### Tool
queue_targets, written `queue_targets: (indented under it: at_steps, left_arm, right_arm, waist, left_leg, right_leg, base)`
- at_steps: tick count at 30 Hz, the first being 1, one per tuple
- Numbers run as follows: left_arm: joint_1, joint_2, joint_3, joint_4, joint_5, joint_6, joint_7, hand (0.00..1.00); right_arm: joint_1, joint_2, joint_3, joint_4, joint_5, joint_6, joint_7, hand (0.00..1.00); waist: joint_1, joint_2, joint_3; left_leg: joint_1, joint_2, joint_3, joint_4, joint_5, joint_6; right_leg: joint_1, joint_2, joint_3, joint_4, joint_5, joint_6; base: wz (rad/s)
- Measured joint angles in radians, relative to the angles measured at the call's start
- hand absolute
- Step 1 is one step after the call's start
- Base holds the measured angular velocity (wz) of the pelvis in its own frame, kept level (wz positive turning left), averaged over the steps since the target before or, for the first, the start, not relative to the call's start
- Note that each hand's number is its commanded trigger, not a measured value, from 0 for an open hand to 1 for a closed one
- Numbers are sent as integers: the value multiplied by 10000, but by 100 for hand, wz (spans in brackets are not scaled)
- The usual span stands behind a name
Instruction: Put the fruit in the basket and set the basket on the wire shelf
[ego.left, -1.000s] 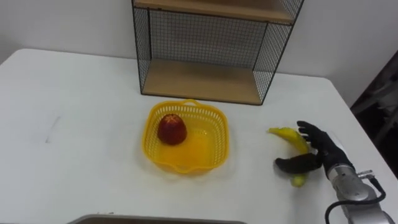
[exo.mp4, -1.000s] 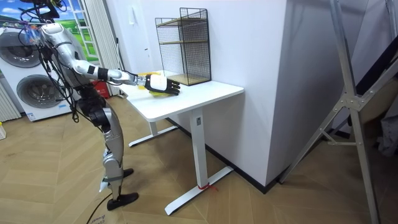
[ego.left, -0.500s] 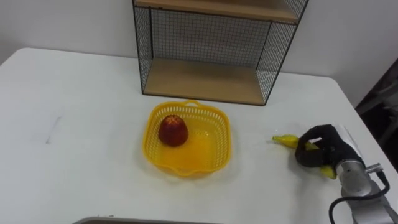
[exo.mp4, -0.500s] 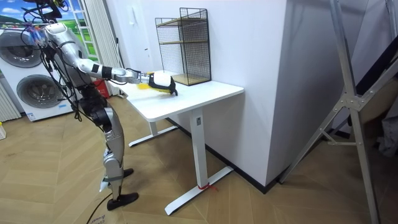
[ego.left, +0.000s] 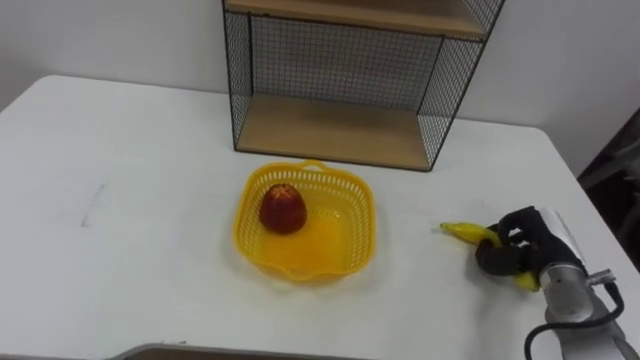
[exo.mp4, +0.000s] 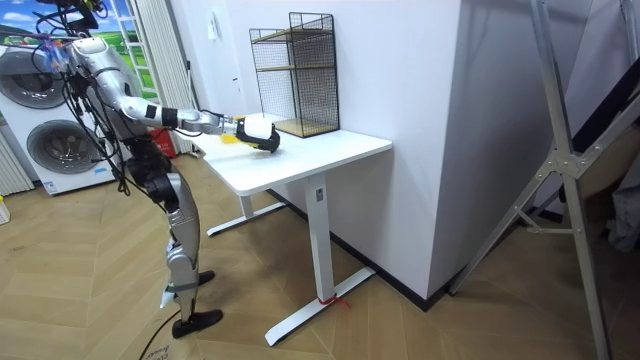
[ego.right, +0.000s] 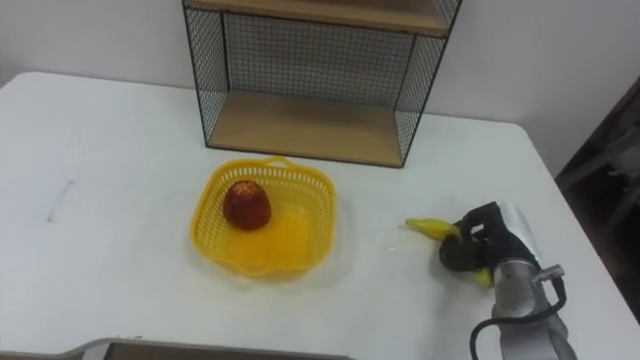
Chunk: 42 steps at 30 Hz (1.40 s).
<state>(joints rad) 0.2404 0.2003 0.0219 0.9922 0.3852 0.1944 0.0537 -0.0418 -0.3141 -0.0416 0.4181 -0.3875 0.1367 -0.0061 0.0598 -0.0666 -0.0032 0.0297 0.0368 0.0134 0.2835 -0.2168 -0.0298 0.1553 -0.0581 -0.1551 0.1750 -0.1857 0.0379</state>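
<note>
So far one piece is in: a round red fruit (ego.left: 283, 209) sits inside the yellow plastic mesh basket (ego.left: 325, 245), which stands mid-tabletop just before the black wire shelf with wooden boards (ego.left: 330, 130). Near the right edge of the white tabletop (ego.left: 130, 180), the right hand (ego.left: 520, 255) has its dark fingers curled round a yellow banana (ego.left: 465, 232), whose tip pokes out toward the basket. Left to do, I judge: banana into the basket, then basket onto the shelf.

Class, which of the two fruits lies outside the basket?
The banana, on the table with the right hand curled round it; the red fruit sits inside the yellow basket.
</note>
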Motion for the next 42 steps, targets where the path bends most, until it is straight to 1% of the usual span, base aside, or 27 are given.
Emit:
queue_targets:
  at_steps: [1,4,7,9,11,12,14,16,18,21,23,24,25,27,29,32,36,38,39,40,41,42]
  left_arm:
    - [-5,-22,-86,-2,1,-29,-49,0]
    - [6,-44,-74,3,-3,-162,-84,0]
    - [53,-87,-60,-25,-3,-279,-215,0]
    - [52,-93,-60,-32,2,-469,-221,0]
    - [77,-121,-59,9,5,-720,-177,0]
    - [84,-126,-58,8,7,-761,-157,0]
    - [50,-147,-70,21,6,-966,-12,0]
    - [53,-178,-70,78,3,-1032,93,0]
    - [96,-187,-117,135,-8,-1079,100,0]
    - [99,-187,-355,199,-15,-1113,33,0]
    - [134,-183,-535,239,-13,-1114,-99,0]
    - [138,-183,-582,258,-13,-1114,-162,0]
    - [133,-183,-683,302,-14,-1114,-275,0]
    - [103,-181,-822,301,-17,-1114,-484,0]
    - [52,-181,-830,302,-14,-1114,-589,0]
    - [-74,-181,-835,306,-15,-1122,-668,0]
    - [-123,-180,-836,298,-15,-1124,-692,0]
    - [-207,-188,-835,299,-14,-1124,-836,0]
    - [-233,-193,-840,299,-14,-1123,-849,0]
    - [-272,-198,-842,299,-15,-1118,-846,0]
    - [-288,-205,-843,298,-15,-1107,-840,0]
    - [-291,-208,-844,298,-15,-1100,-838,0]
  right_arm:
    - [196,38,82,-504,16,51,94,100]
    - [646,196,316,-1677,417,55,373,100]
    - [708,222,529,-2707,860,53,502,100]
    - [700,210,579,-3594,1374,32,525,100]
    - [603,211,597,-4281,1962,-371,516,100]
    - [599,212,598,-4410,2064,-436,510,100]
    - [565,223,628,-4711,2335,-625,511,100]
    - [460,229,644,-4755,2371,-723,512,100]
    - [415,289,651,-5065,2354,-722,517,100]
    - [402,334,657,-6086,2521,-747,544,100]
    - [390,335,734,-6581,2693,-847,713,100]
    - [390,334,790,-6625,2708,-866,798,100]
    - [390,334,954,-6631,2765,-904,964,100]
    - [399,343,1376,-6631,2818,-903,1373,100]
    - [412,347,1724,-6631,2712,-903,1658,100]
    - [430,353,2158,-6630,2508,-903,2005,100]
    - [426,362,2483,-6630,2253,-904,2348,100]
    - [416,369,2570,-6614,1912,-902,2531,99]
    - [415,371,2571,-6591,1883,-899,2570,62]
    - [414,373,2579,-6567,1871,-859,2648,29]
    - [401,378,2608,-6565,1868,-775,2737,0]
    - [401,382,2620,-6566,1867,-743,2776,0]
  waist:
    - [0,63,33]
    - [18,114,53]
    - [25,151,66]
    - [74,165,75]
    - [98,171,86]
    - [106,159,87]
    - [244,113,76]
    - [268,102,85]
    - [268,103,96]
    - [253,172,134]
    - [232,148,122]
    - [231,137,114]
    - [242,153,124]
    - [239,78,94]
    - [253,53,78]
    - [325,55,78]
    - [337,78,90]
    - [473,90,99]
    - [521,91,100]
    - [589,89,101]
    - [643,89,101]
    - [676,88,102]
  left_leg:
    - [17,2,76,-17,2,5]
    - [-10,8,205,-107,21,25]
    - [-89,13,295,-150,26,33]
    - [-116,17,350,-158,41,39]
    - [-70,18,354,-165,40,41]
    - [-46,18,354,-173,39,41]
    - [4,18,354,-221,39,41]
    - [4,18,354,-248,39,41]
    - [-12,20,368,-266,39,41]
    - [-125,26,355,-324,39,40]
    - [-170,26,362,-315,41,38]
    - [-169,26,363,-307,41,37]
    - [-173,26,362,-289,42,37]
    - [-201,27,347,-248,42,37]
    - [-195,28,335,-239,42,37]
    - [-192,29,317,-215,42,38]
    - [-233,29,292,-151,40,38]
    - [-280,29,285,-117,41,38]
    - [-278,30,286,-117,41,38]
    - [-278,29,281,-118,41,38]
    - [-279,29,274,-118,41,38]
    - [-280,29,271,-118,41,38]
  right_leg:
    - [-58,-1,81,-1,-1,1]
    - [-212,-3,224,-34,-4,7]
    - [-361,-8,321,-20,-4,8]
    - [-404,-7,386,1,-4,8]
    - [-371,-7,404,12,-3,7]
    - [-356,-7,405,12,-3,7]
    - [-339,-7,419,14,-3,7]
    - [-353,-8,429,14,-3,7]
    - [-392,-7,446,30,-3,8]
    - [-511,-4,427,106,-6,11]
    - [-517,-1,451,98,-6,11]
    - [-514,1,454,97,-6,11]
    - [-511,1,452,97,-5,11]
    - [-516,1,443,103,-5,10]
    - [-499,0,418,111,-5,10]
    - [-489,0,411,131,-4,8]
    - [-489,1,387,149,-4,9]
    - [-510,2,381,150,0,3]
    - [-510,2,382,151,0,3]
    - [-510,2,380,150,0,2]
    - [-508,2,371,150,0,2]
    - [-508,2,367,150,0,2]
  base:
    - [-19]
    - [-14]
    - [-9]
    - [-7]
    - [0]
    - [0]
    - [0]
    - [0]
    - [-3]
    - [0]
    - [0]
    - [0]
    - [0]
    - [0]
    - [2]
    - [0]
    - [0]
    - [0]
    - [0]
    - [0]
    - [0]
    - [0]
